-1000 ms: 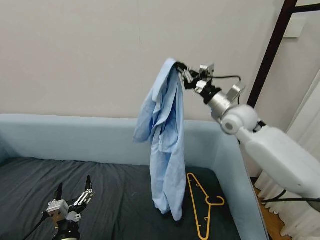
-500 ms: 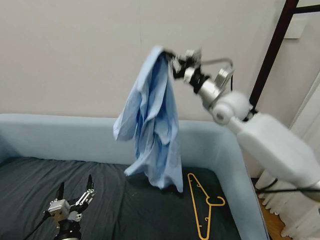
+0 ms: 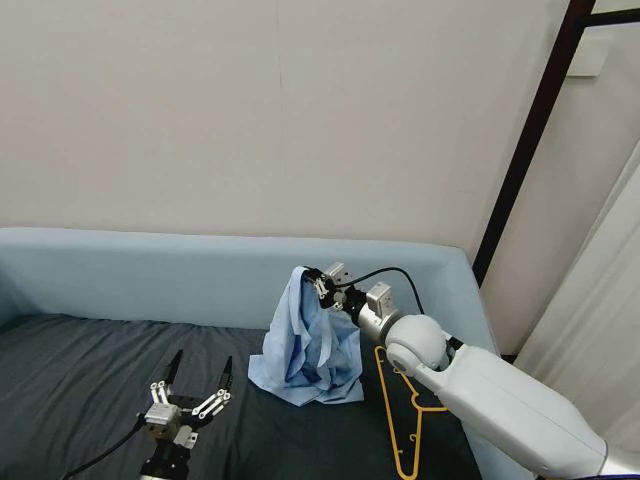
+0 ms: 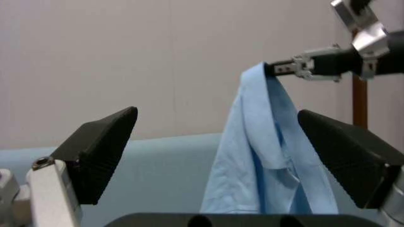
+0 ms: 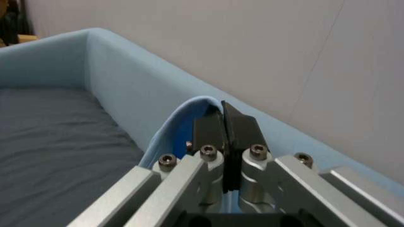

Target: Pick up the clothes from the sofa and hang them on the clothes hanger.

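- While your right gripper (image 3: 318, 283) pinches the top fold of the blue shirt (image 3: 305, 345), the garment hangs in a short drape in front of the sofa (image 3: 120, 270) backrest, and its lower part is heaped on the dark seat cushion (image 3: 70, 380).
- In the right wrist view, you can see the black pads pressed together with a rim of blue cloth caught between them.
- Your left gripper (image 3: 202, 360) hovers low over the seat cushion, to the left of the shirt and apart from it. Its jaws are spread wide and hold nothing.
- From the left wrist view, the two dark fingers (image 4: 101, 151) frame the shirt hanging farther off, with the right gripper clamped on its peak.
- The yellow clothes hanger (image 3: 410, 415) lies flat on the cushion just beside the shirt, near the sofa's right end. Your right arm reaches across above it.
- Whether the shirt's hem touches the hanger, you cannot tell.
- A dark pole (image 3: 520, 150) leans up the wall behind the sofa's right end.
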Available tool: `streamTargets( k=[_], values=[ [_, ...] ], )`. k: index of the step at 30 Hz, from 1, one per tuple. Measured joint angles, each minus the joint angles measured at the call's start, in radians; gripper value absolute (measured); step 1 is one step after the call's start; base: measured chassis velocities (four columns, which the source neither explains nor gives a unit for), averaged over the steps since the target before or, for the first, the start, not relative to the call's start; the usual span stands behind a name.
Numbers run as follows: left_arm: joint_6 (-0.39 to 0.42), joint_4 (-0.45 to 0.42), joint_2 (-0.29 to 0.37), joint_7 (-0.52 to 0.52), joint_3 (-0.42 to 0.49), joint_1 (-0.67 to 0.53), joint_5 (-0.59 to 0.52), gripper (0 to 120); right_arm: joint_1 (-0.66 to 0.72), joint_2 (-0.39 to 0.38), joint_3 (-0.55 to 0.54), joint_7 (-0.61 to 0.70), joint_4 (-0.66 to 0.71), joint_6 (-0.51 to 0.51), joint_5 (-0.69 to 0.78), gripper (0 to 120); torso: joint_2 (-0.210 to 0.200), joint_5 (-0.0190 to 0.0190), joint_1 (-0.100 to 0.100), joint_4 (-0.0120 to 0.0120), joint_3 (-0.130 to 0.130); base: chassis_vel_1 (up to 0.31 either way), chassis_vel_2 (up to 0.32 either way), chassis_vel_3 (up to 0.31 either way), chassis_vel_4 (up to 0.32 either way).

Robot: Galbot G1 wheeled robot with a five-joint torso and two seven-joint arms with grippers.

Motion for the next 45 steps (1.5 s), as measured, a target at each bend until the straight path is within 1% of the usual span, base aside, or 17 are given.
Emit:
streamTargets(
  k=[3, 4, 7, 8, 9, 11, 14, 20, 25, 31, 32, 33, 34, 37, 45],
  values=[
    [-0.012, 0.061, -0.005, -0.005, 0.021, -0.048, 0.054, 100, 0.015, 0.025, -0.008, 0.007, -0.015, 0.005, 0.004, 0, 0.0, 0.0, 0.0, 0.0006, 0.0, 0.0, 0.0, 0.0, 0.0],
    [-0.012, 0.061, -0.005, -0.005, 0.021, -0.048, 0.054, 100, 0.015, 0.025, -0.008, 0.007, -0.015, 0.005, 0.004, 0, 0.0, 0.0, 0.0, 0.0006, 0.0, 0.0, 0.0, 0.0, 0.0],
    [-0.011, 0.127, -0.02, -0.038, 0.045, -0.095, 0.082, 100, 0.027, 0.042, -0.015, 0.007, -0.028, 0.016, 0.017, 0, 0.0, 0.0001, 0.0, 0.0, 0.0, 0.0, 0.0, 0.0, 0.0],
    [-0.01, 0.149, -0.022, -0.041, 0.05, -0.106, 0.089, 100, 0.031, 0.048, -0.018, 0.007, -0.032, 0.02, 0.022, 0, 0.0, 0.0, 0.0, 0.0001, 0.0, 0.0, 0.0, 0.0, 0.0],
    [-0.01, 0.149, -0.022, -0.041, 0.05, -0.106, 0.089, 100, 0.031, 0.048, -0.018, 0.007, -0.032, 0.02, 0.022, 0, 0.0, 0.0, 0.0, 0.0001, 0.0, 0.0, 0.0, 0.0, 0.0],
    [-0.009, 0.192, -0.022, -0.042, 0.056, -0.126, 0.101, 100, 0.037, 0.058, -0.023, 0.005, -0.037, 0.025, 0.029, 0, 0.0, 0.0, 0.0, 0.0002, 0.0, 0.0, 0.0, 0.0, 0.0],
    [-0.009, 0.234, -0.017, -0.041, 0.057, -0.148, 0.108, 100, 0.044, 0.075, -0.031, 0.001, -0.046, 0.029, 0.031, 0, 0.0, 0.0, 0.0, 0.0003, 0.0, 0.0, 0.0, 0.0, 0.0],
    [-0.018, 0.276, -0.014, -0.041, 0.053, -0.174, 0.123, 100, 0.059, 0.101, -0.047, 0.0, -0.06, 0.03, 0.034, 0, 0.0, 0.0001, 0.0, 0.0003, 0.0, 0.0, 0.0, 0.0, 0.0],
    [-0.028, 0.3, -0.031, -0.066, 0.053, -0.196, 0.136, 98, 0.067, 0.115, -0.057, -0.002, -0.069, 0.031, 0.034, 0, 0.0, 0.0001, 0.0, 0.0003, 0.0, 0.0, 0.0, 0.0, 0.0],
    [-0.029, 0.322, -0.052, -0.077, 0.072, -0.219, 0.146, 89, 0.063, 0.111, -0.054, -0.001, -0.064, 0.031, 0.037, 0, 0.0, 0.0002, 0.0, 0.0002, 0.0, 0.0, 0.0, 0.0, 0.0],
    [-0.03, 0.334, -0.058, -0.079, 0.079, -0.23, 0.151, 82, 0.061, 0.108, -0.051, 0.001, -0.061, 0.031, 0.04, 0, 0.0, 0.0002, 0.0, 0.0002, 0.0, 0.0, 0.0, 0.0, 0.0],
    [-0.03, 0.342, -0.062, -0.079, 0.084, -0.237, 0.154, 79, 0.06, 0.106, -0.051, 0.002, -0.059, 0.031, 0.043, 0, 0.0, 0.0003, 0.0, 0.0001, 0.0, 0.0, 0.0, 0.0, 0.0],
    [-0.03, 0.342, -0.062, -0.079, 0.084, -0.237, 0.154, 79, 0.06, 0.106, -0.051, 0.002, -0.059, 0.031, 0.043, 0, 0.0, 0.0003, 0.0, 0.0001, 0.0, 0.0, 0.0, 0.0, 0.0],
    [-0.032, 0.372, -0.085, -0.08, 0.101, -0.264, 0.168, 66, 0.06, 0.102, -0.05, 0.004, -0.056, 0.031, 0.047, 0, 0.0, 0.0003, 0.0, 0.0002, 0.0, 0.0, 0.0, 0.0, 0.0],
    [-0.049, 0.42, -0.126, -0.081, 0.118, -0.306, 0.188, 65, 0.062, 0.1, -0.049, 0.004, -0.055, 0.031, 0.049, 0, 0.0, 0.0002, 0.0, 0.0002, 0.0, 0.0, 0.0, 0.0, 0.0]
  ],
)
